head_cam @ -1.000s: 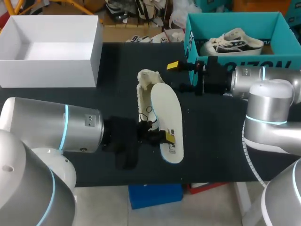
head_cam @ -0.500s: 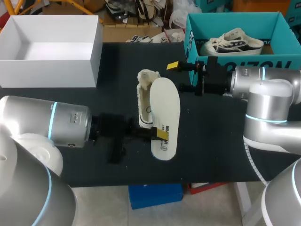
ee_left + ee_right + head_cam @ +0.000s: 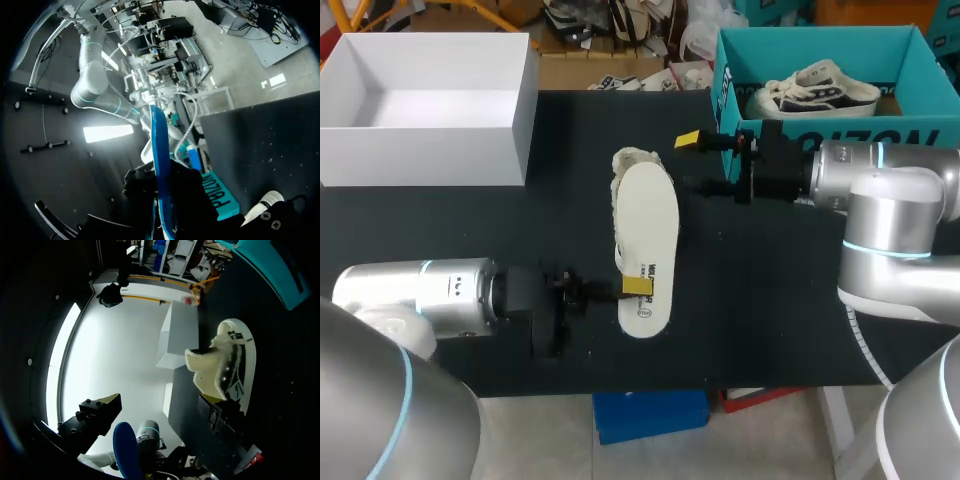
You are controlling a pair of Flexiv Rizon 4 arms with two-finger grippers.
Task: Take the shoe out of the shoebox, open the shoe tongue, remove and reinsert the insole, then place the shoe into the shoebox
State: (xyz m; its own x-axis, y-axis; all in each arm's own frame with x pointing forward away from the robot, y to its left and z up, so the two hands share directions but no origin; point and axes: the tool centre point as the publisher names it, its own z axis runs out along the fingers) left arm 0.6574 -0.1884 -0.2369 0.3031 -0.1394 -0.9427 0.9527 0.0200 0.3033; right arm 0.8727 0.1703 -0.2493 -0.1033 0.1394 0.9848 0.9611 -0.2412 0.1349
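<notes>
Black table point(image 3: 770, 300): shoe point(image 3: 635, 157) stands mid-table on its sole, long axis running near-to-far; insole point(image 3: 648, 230) overlaps it, parallel. Its near end is clamped in left gripper point(image 3: 635, 287); right gripper point(image 3: 698, 163) is spread, empty, beside shoe's far end.

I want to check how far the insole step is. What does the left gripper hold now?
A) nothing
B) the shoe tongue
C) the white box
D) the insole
D: the left gripper is closed on one end of the insole, which lies over most of the shoe in the head view.
</notes>
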